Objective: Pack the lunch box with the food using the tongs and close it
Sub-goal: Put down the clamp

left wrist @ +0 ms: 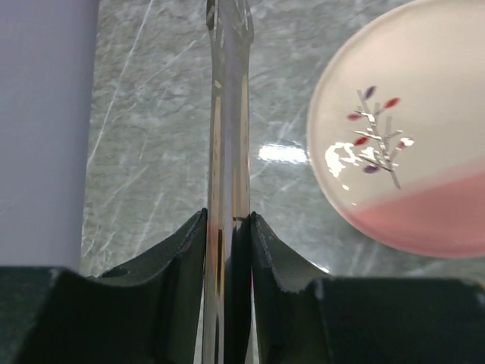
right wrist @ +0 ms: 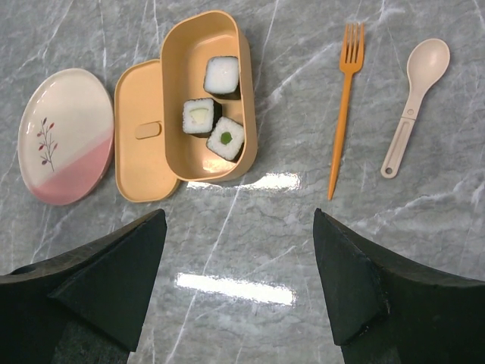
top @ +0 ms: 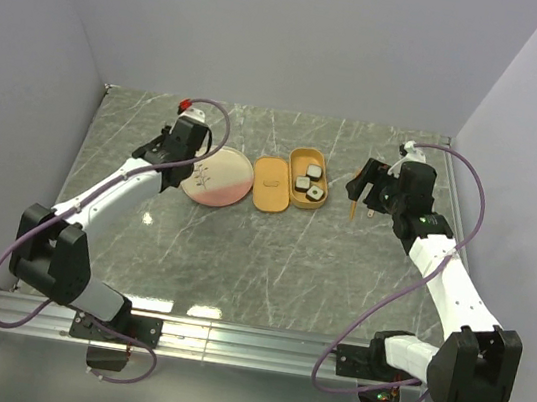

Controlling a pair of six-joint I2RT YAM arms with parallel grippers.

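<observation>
Could go wrong at the closing: may shove the lid (right wrist: 140,163) sliding over the slick marble surface (right wrist: 265,250) instead of lifting it, flat against the lunch box (right wrist: 186,57); may also seat it crooked on the food (right wrist: 201,117). Shows an oval orange-tan lunch box, open, with all the food inside, three dark pale-centred pieces. Pinches the slim grey tongs (left wrist: 227,136) in the left hand (left wrist: 227,220), beyond the lid from the lunch box, by the plate (right wrist: 68,136). Holds the right hand (right wrist: 239,220) spread wide, empty, on the lunch box's opposite side, near the fork (right wrist: 342,114) and spoon (right wrist: 413,106)

Top cam overhead, wrist cams share plate (right wrist: 66,136)
</observation>
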